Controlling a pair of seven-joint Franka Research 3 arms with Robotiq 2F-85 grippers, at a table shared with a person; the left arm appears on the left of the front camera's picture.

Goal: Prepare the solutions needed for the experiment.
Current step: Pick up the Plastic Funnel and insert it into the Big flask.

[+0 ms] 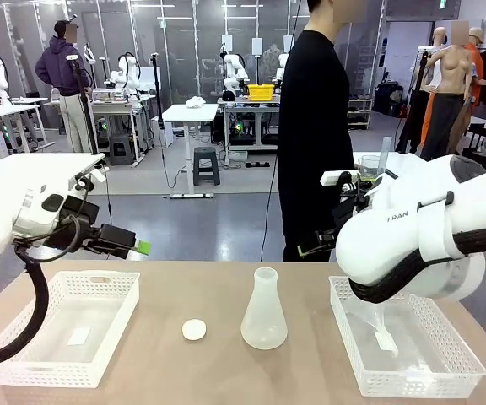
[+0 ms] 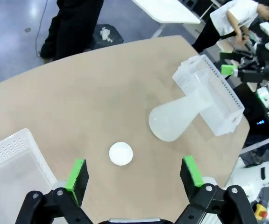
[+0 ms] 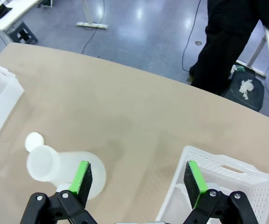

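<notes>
While the left end effector (image 2: pixel 133 171) and right end effector (image 3: pixel 138 176) are held released and empty, the flask (image 1: pixel 264 312) and cap (image 1: pixel 194 330) are left untouched, so preparation is judged barely begun.

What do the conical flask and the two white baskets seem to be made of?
Frosted whitish conical flask: probably translucent plastic or frosted glass, matte; it looks cloudy, with no sharp glints. Left white lattice basket and right white lattice basket: likely moulded plastic, given the perforated walls.

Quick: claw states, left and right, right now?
Left claw: open, holding nothing.
Right claw: open, holding nothing.
</notes>
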